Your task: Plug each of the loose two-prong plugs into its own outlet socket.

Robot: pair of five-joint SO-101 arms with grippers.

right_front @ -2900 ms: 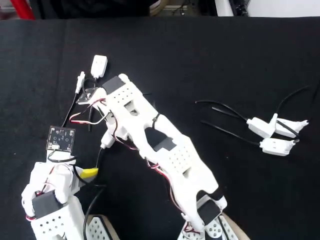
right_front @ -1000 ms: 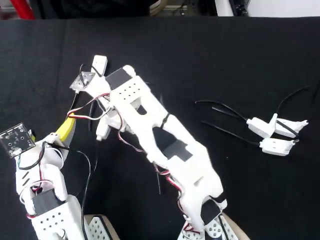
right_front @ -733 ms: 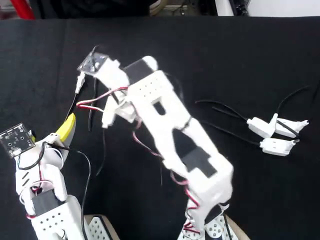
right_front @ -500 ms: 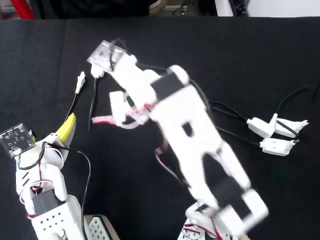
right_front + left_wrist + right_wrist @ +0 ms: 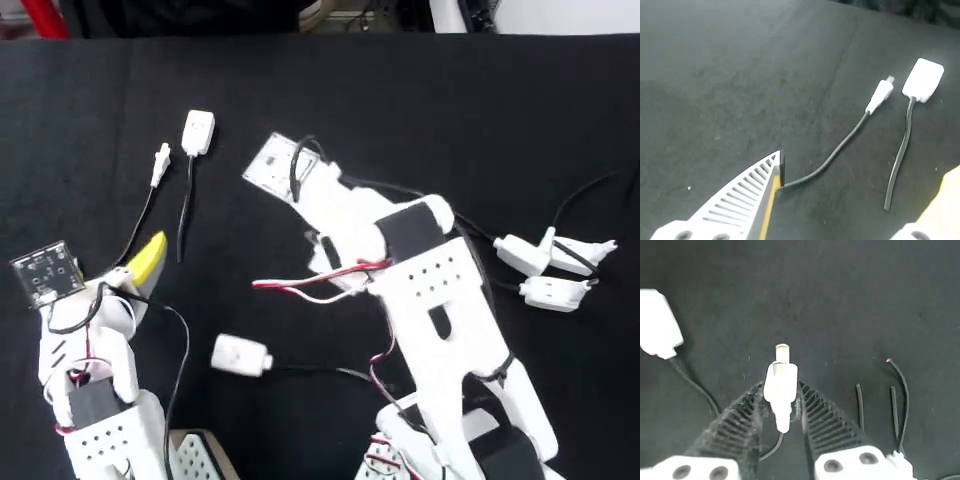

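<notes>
The white rectangular outlet socket (image 5: 657,325) ran off my right wrist view's edge; I couldn't tell apart the bunched white connectors (image 5: 545,268).

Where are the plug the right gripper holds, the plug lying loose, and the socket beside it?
held plug (image 5: 781,382): right wrist view, white body.
loose plug (image 5: 879,96): left wrist view, body.
socket (image 5: 923,80): left wrist view, face.

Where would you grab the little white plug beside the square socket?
Take the plug by its white body, pinching across its narrow sides from above. It lies flat, prongs at one end, cord trailing from the other, leaving the middle free.
</notes>
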